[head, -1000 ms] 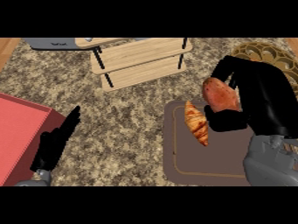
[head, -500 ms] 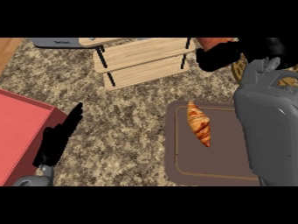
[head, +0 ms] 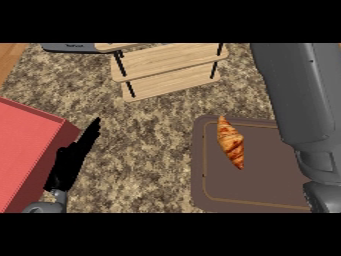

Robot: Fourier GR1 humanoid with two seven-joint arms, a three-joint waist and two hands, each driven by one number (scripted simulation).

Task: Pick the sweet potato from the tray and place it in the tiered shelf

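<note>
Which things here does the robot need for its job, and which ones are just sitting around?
Needed for the job:
- tiered shelf, wooden, at the top
- tray, brown, at the lower right
- right forearm, reaching up past the picture's top; its hand and the sweet potato do not show

Just sitting around:
- croissant on the tray
- red box at the left
- left hand, resting open

The tray [head: 210,165] is a dark brown rectangle with rounded corners and a thin lighter line running just inside its rim; it lies flat on the surface at lower right, its right part hidden behind the grey forearm. The shelf [head: 169,70] is light wood with thin black uprights, two stacked boards showing, standing at the surface's far side, up and to the left of the tray and apart from it. The sweet potato is not visible in this view.
</note>
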